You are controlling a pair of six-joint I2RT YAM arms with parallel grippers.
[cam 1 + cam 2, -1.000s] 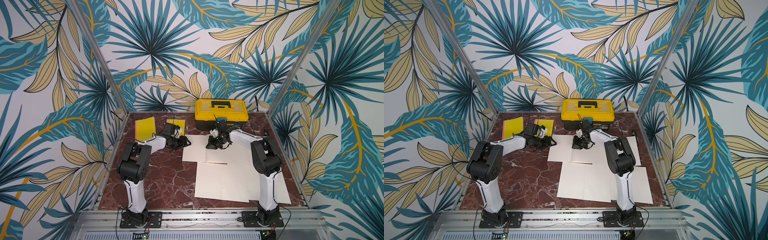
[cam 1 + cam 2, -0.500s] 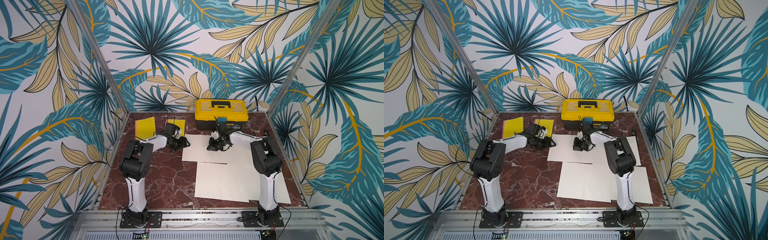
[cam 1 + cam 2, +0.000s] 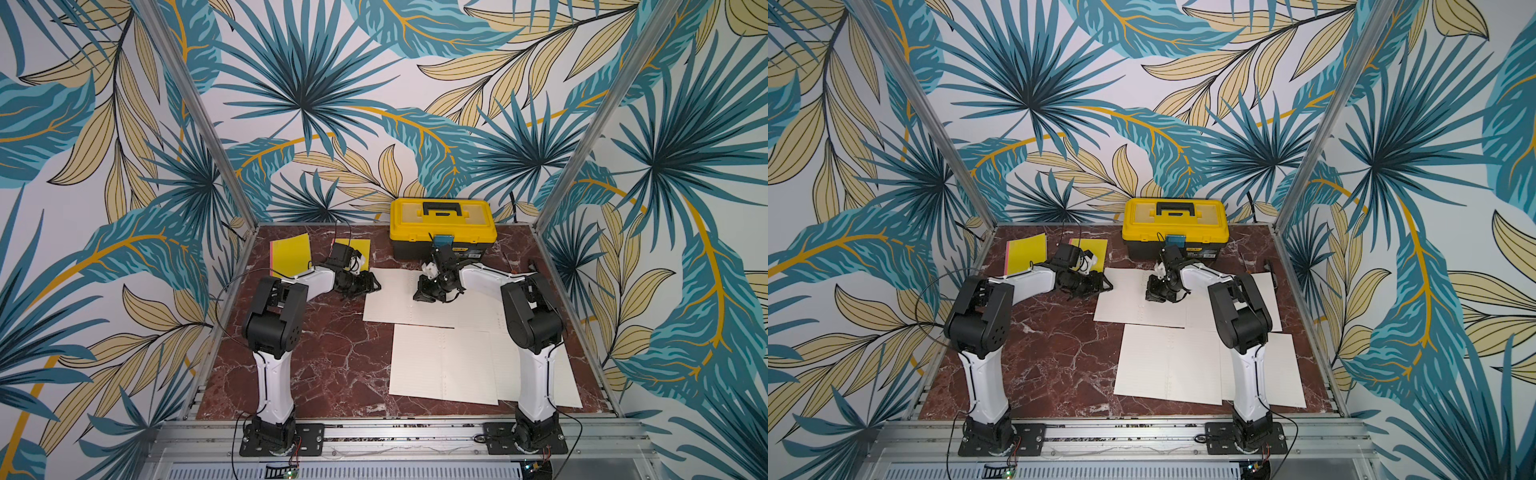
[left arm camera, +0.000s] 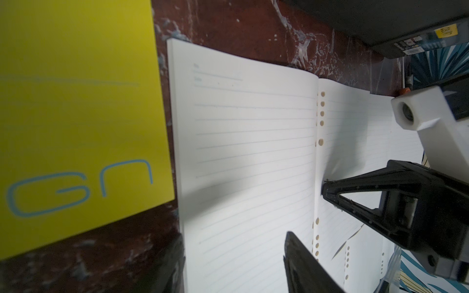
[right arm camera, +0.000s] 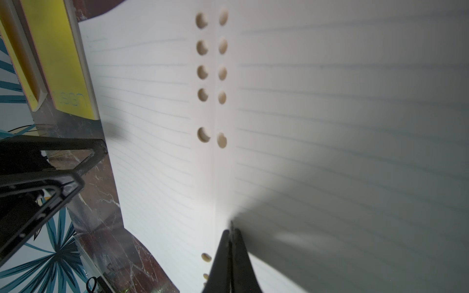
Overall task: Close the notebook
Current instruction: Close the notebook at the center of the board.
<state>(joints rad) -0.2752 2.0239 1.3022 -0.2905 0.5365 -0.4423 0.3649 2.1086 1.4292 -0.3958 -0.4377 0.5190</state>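
An open notebook (image 3: 395, 301) (image 3: 1129, 305) with lined white pages lies flat at the back middle of the table. My left gripper (image 3: 372, 286) (image 3: 1106, 286) (image 4: 233, 243) is open at its left edge. One finger is by the page's outer edge and the other is over the left page (image 4: 253, 152), with nothing held. My right gripper (image 3: 417, 297) (image 3: 1150, 297) (image 5: 231, 228) is shut, its tips resting at the punched-hole spine (image 5: 213, 101). The right gripper (image 4: 323, 189) also shows in the left wrist view.
A second open notebook (image 3: 444, 365) lies nearer the front, partly under the right arm. Two closed yellow notebooks (image 3: 291, 253) (image 3: 357, 245) lie at the back left. A yellow toolbox (image 3: 442, 226) stands against the back wall.
The left arm's elbow has shifted slightly. Both grippers stay at the notebook as before, and the pages have not moved.
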